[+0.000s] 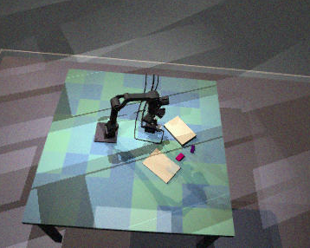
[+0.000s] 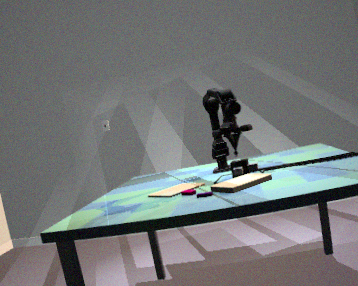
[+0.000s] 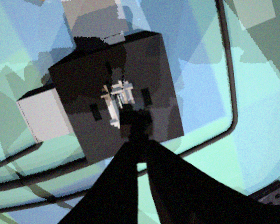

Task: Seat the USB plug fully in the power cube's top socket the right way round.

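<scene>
The power cube (image 2: 240, 168) (image 3: 75, 90) is a dark box on the table. In the wrist view its top face is turned at an angle, with a pale metallic socket area (image 3: 118, 102) near the middle. My gripper (image 3: 139, 150) (image 2: 235, 153) points down over the cube and is shut on the USB plug (image 3: 136, 122), a small dark block just beyond the fingertips. The plug and fingers cover the near side of the socket area. The exterior view shows the fingertips above the cube with a gap. Which way round the plug faces, I cannot tell.
Pale blocks (image 3: 46, 116) (image 3: 95, 17) stand at two sides of the cube. A black cable (image 3: 232, 90) loops around it. A thick pale board (image 1: 180, 131) (image 2: 243, 181), a thin pale board (image 1: 161, 167), a magenta block (image 1: 180, 157) (image 2: 188, 192) and a purple block (image 1: 192, 148) (image 2: 204, 194) lie nearby.
</scene>
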Tool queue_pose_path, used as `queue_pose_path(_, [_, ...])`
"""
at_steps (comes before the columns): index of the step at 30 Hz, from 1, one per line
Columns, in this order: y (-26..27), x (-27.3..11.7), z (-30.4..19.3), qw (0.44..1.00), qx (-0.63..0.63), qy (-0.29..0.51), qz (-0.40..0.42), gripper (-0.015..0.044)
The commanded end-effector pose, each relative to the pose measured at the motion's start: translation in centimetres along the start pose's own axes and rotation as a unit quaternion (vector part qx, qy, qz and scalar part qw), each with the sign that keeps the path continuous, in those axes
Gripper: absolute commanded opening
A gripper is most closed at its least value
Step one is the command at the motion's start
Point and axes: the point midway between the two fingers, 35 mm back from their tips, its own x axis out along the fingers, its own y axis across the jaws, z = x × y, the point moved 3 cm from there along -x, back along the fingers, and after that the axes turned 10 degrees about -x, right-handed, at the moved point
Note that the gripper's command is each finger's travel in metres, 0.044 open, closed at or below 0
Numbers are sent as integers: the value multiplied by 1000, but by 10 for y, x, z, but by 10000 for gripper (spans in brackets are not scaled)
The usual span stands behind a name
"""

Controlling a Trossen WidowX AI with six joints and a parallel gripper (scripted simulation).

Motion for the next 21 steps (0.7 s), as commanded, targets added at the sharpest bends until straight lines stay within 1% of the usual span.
queue_pose_path(1, [0, 0, 0, 999, 46, 0, 0, 0])
queue_pose_path(11, [0, 0, 0, 984, 176, 0, 0, 0])
queue_pose_path(21, [0, 0, 0, 953, 303, 0, 0, 0])
